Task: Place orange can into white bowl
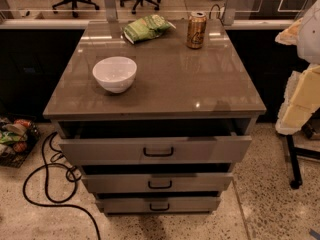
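Note:
The orange can (196, 30) stands upright at the back right of the grey cabinet top (200, 84). The white bowl (114, 73) sits empty at the front left of the same top, well apart from the can. My gripper (300, 101) shows as pale cream and white parts at the right edge of the view. It is off the cabinet's right side, level with its front half, and far from both can and bowl. It holds nothing that I can see.
A green crinkly snack bag (145, 27) lies at the back, left of the can. The cabinet's three drawers (157, 151) stand pulled out at the front. A black cable (47, 184) loops on the floor at left. A black stand leg (294, 164) is at right.

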